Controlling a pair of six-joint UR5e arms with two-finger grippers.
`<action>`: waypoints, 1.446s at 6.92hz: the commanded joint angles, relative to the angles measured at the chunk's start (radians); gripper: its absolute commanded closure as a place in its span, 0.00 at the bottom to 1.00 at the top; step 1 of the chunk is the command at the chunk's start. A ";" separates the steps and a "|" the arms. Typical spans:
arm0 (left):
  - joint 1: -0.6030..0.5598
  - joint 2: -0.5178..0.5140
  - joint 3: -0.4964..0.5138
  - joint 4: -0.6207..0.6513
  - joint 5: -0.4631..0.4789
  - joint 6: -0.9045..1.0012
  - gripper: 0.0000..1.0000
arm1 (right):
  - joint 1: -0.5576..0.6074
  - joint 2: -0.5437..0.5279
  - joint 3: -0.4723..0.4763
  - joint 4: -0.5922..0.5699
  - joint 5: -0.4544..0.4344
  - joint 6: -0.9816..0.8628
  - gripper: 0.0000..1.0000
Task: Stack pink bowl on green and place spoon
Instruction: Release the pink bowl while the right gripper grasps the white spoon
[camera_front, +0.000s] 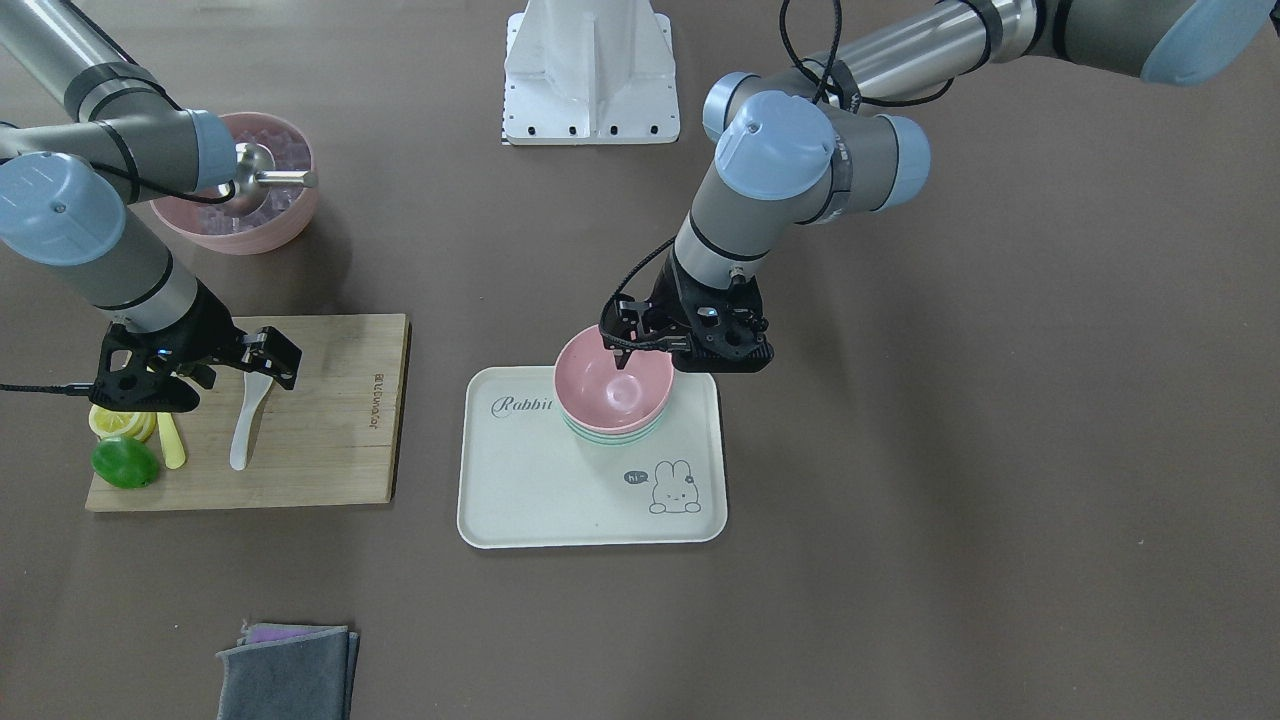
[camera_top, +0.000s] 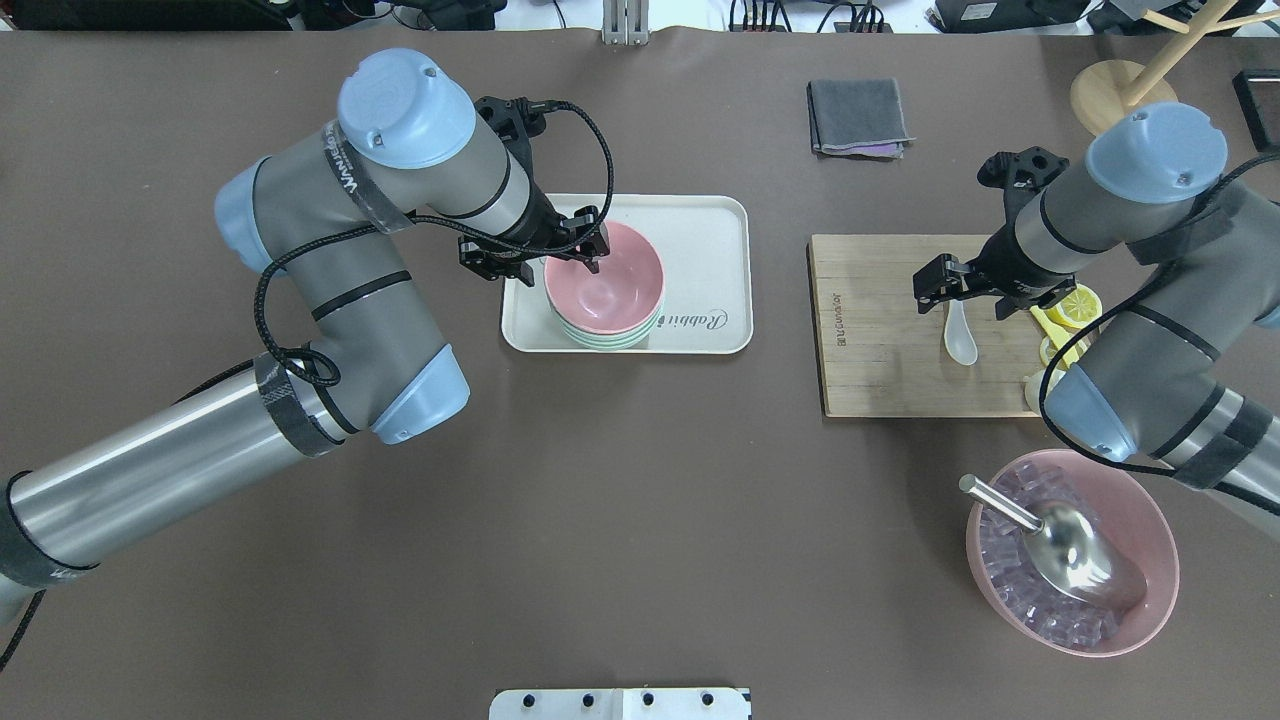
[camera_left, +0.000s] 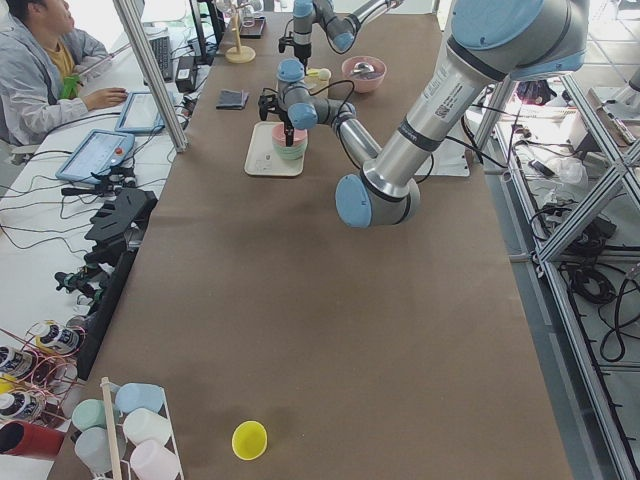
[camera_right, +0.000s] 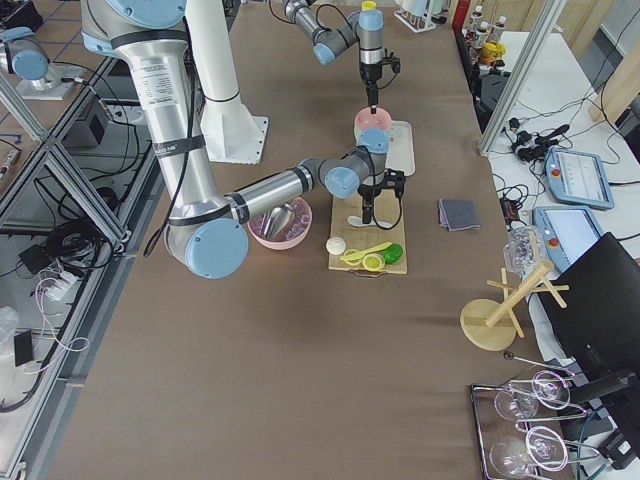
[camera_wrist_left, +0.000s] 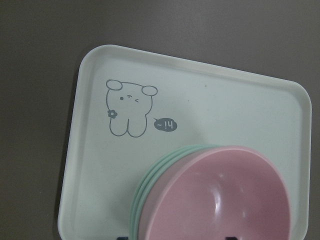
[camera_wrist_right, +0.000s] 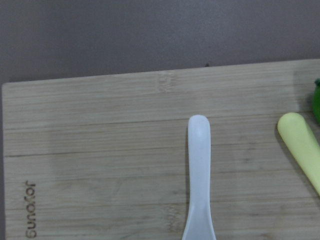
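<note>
Tabletop scene with two robot arms, viewed from above and behind the robot. Left of centre: pale tray (camera_top: 700, 240) printed with a rabbit drawing, carrying a short stack of green bowls (camera_top: 600, 342) with the pink bowl (camera_top: 605, 285) nested level on top, toward the tray's left edge. Stacking step judged done.

Left gripper (camera_top: 545, 260) poised at the pink bowl's left rim, jaws spread wide, one fingertip (camera_top: 593, 263) dipping inside the bowl, nothing held.

Right of centre: wooden cutting board (camera_top: 880, 340) with the white spoon (camera_top: 960, 338) lying flat, handle pointing toward the top of the frame. Right gripper (camera_top: 965, 295) hanging just over that handle, jaws parted to either side of it, gripping nothing. Just right of the white spoon: yellow spoon (camera_top: 1057, 335) and lemon slices (camera_top: 1080, 305). Lower right: larger pink ice bowl (camera_top: 1160, 540) holding a metal scoop (camera_top: 1070, 555).

Likely troubles, as judgement only:
- Snagging the pink bowl's rim while lifting the left gripper away, with that fingertip inside. Enough to tilt the bowl or drag it off the green stack.
- Skidding the white spoon instead of catching it. Thin handle flat against the board, little for the fingers to bite. Closing off-centre likely to spin it toward the yellow spoon.
- Crowding both arms over the tray, with the left arm not clear of it at spoon delivery.
- Dropping the spoon beside the bowl rather than in it, given the stack's place near the tray edge.
</note>
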 joint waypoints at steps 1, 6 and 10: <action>0.006 0.002 -0.001 0.000 0.004 -0.007 0.10 | -0.005 0.021 -0.065 0.018 -0.037 -0.002 0.00; 0.015 0.004 -0.002 0.000 0.010 -0.034 0.10 | 0.022 0.012 -0.169 0.294 0.053 0.099 1.00; 0.015 0.005 -0.002 0.000 0.010 -0.032 0.10 | 0.035 0.015 -0.179 0.292 0.069 0.087 1.00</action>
